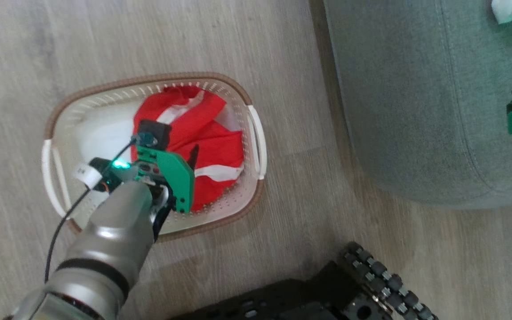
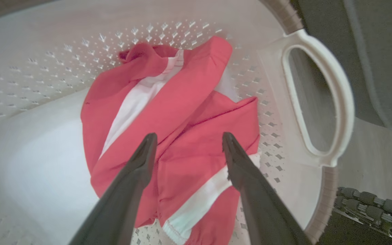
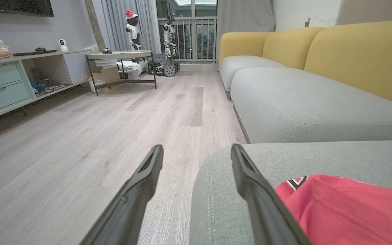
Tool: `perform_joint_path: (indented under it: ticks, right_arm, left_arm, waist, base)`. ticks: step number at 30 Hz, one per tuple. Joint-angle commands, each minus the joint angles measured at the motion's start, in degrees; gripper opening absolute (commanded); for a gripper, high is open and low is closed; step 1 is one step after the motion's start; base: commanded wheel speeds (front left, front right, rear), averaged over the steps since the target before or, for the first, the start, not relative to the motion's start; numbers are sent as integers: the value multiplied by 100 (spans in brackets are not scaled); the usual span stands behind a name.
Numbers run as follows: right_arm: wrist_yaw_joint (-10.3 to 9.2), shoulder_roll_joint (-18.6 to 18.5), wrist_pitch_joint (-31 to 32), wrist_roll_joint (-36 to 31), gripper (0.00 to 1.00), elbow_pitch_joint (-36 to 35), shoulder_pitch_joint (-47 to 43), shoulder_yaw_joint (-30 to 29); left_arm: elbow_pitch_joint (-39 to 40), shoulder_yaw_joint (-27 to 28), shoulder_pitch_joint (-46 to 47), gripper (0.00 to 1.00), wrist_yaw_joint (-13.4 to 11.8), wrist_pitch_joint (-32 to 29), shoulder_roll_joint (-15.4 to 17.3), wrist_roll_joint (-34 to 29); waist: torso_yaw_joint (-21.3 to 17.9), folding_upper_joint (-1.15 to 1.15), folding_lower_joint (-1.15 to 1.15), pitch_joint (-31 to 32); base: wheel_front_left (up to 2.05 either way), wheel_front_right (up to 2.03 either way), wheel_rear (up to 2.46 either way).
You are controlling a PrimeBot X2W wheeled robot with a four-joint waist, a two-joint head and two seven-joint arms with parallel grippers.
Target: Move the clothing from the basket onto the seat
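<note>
1. Head view: bright red, white-striped thin-fabric clothing (image 1: 211,151) lies crumpled in the cream perforated plastic basket (image 1: 105,95), near the grey-green upholstered seat (image 1: 416,111).
2. Left wrist view: left gripper (image 2: 188,136) spread wide, empty, above it. We judge the fabric light, limp, slippery; pinch a raised fold.
3. Right wrist view: right gripper (image 3: 197,148) spread, empty, over the seat; a red dark-collared garment (image 3: 345,204) lies there.
</note>
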State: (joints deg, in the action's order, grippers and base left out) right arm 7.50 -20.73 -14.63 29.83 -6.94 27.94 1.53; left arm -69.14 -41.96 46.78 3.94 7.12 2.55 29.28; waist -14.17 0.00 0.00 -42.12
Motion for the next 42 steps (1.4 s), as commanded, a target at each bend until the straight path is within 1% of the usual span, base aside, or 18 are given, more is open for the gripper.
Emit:
perform_joint_path:
  ticks: [1,9,18,24,26,32,33,34,35,36,37,38,39,42]
  right_arm:
    - [-1,-26,-37,52,100,-210,10,-18]
    - [-1,98,-37,52,100,-287,242,-37]
    - [-1,128,-37,29,100,-320,426,-1]
    - [-1,150,-37,6,100,-321,480,33]
    - [-1,164,-37,-2,100,-316,497,38]
    - [-1,178,-37,-13,100,-303,509,35]
    - [-1,180,-37,-16,100,-298,512,34]
    - [-1,182,-37,-19,100,-293,515,32]
    - [-1,184,-37,-21,100,-290,518,33]
    - [-1,186,-37,-22,100,-288,521,36]
    - [-1,187,-37,-23,100,-286,524,39]
    - [-1,188,-37,-24,100,-283,528,44]
    - [-1,190,-37,-26,100,-279,530,50]
    - [-1,187,-37,-30,100,-263,533,66]
  left_arm:
    - [-57,66,148,100,-77,-115,33,106]
    - [-334,-65,592,100,-188,-499,33,175]
    - [-454,-63,840,100,-307,-1084,71,267]
    - [-471,-162,908,100,-379,-1445,149,219]
    - [-476,-227,919,100,-429,-1703,181,192]
    - [-479,-307,921,100,-455,-1999,233,174]
    - [-479,-311,921,88,-445,-2003,238,180]
    - [-480,-315,921,55,-433,-1987,240,186]
    - [-480,-318,923,33,-426,-1959,243,191]
    - [-480,-318,923,23,-423,-1935,244,199]
    - [-480,-318,922,16,-419,-1922,244,208]
    - [-480,-316,923,5,-412,-1901,242,218]
    - [-480,-315,923,0,-398,-1868,239,229]
    - [-480,-316,913,0,-364,-1802,230,259]
  waist:
    - [-188,0,0,-313]
    - [-370,0,0,-850]
    - [-480,0,0,-1249]
    - [-527,0,0,-1383]
    - [-547,0,0,-1426]
    - [-557,0,0,-1455]
    - [-557,0,0,-1451]
    - [-556,0,0,-1445]
    - [-554,0,0,-1436]
    - [-552,0,0,-1426]
    - [-550,0,0,-1414]
    - [-548,0,0,-1402]
    - [-545,0,0,-1384]
    - [-540,0,0,-1325]
  base:
    - [0,0,0]
    - [0,0,0]
    - [0,0,0]
    - [0,0,0]
    - [0,0,0]
    - [0,0,0]
    - [0,0,0]
    - [0,0,0]
    - [0,0,0]
    - [0,0,0]
    - [0,0,0]
    - [0,0,0]
    - [0,0,0]
    - [0,0,0]
